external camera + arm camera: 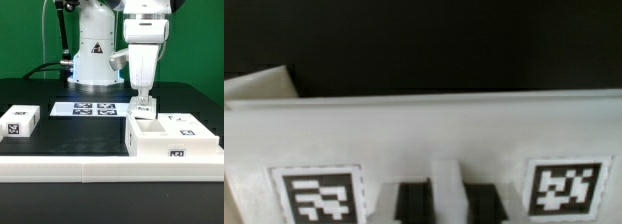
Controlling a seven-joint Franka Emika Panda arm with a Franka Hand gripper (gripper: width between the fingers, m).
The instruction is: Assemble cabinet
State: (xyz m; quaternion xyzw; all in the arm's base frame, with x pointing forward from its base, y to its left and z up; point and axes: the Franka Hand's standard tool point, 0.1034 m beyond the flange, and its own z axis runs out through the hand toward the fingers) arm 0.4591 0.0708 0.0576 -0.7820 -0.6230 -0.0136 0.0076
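Cabinet (pixel 172 142) on black table (pixel 40 98) before green wall (pixel 200 50), fingers (pixel 141 99) perhaps touching

Treat the exterior view as evenly and brightly lit: the large white plastic cabinet box (pixel 170 140) reads almost washed-out against the black bench (pixel 40 95), and shadows are soft. In the wrist view you see the black-and-white square tags (pixel 322 195) clear and readable, under dimmer light.

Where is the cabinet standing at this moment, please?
In the exterior view the cabinet stands on the view's right, beside the marker board, with the gripper at its back edge.
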